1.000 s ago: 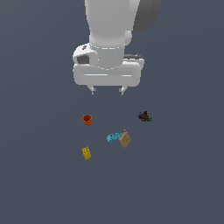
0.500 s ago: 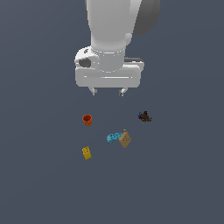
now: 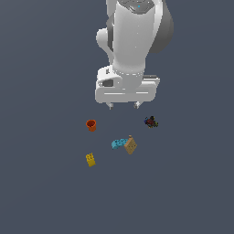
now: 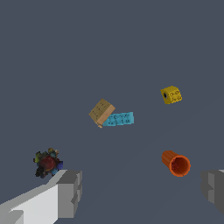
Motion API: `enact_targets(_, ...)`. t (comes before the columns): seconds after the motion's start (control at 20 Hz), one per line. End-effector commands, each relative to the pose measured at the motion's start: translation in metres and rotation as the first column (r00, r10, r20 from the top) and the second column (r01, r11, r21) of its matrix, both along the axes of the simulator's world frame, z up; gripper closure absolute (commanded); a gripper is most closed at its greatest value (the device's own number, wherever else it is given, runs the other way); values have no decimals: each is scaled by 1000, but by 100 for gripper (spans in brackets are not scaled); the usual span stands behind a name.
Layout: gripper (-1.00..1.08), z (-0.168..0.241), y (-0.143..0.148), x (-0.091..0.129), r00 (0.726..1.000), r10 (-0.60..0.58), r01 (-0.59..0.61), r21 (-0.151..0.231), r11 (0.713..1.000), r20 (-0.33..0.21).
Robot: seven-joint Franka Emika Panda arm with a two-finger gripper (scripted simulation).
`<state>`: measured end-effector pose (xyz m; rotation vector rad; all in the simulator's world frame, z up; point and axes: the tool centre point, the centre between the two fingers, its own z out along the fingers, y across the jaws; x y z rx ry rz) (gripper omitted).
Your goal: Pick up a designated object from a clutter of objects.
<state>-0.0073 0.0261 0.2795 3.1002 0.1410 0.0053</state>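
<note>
The designated object is a small dark lump, black and dark red with blue and olive bits, lying at the exterior view's right. It also shows in the wrist view, close beside one finger. My gripper hangs above the surface, up and to the exterior view's left of the lump, open and empty, touching nothing. The clutter lies spread out below it.
An orange cup stands upright at the exterior view's left. A tan box touches a curved light-blue piece. A yellow block lies apart from them.
My gripper has shifted toward the exterior view's right and slightly lower. The objects have not moved.
</note>
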Motion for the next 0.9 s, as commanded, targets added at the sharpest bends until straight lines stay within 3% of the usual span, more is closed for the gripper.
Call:
enact_targets(0.0,-92,-19,17,-3,999,36,-36,-3,999,-1)
enact_targets(0.35,-92,-86,77,-23,985,170,-170,-4,985,-3)
enact_targets(0.85,-92,-166,151,-77,938,347,-347,17,938,-5)
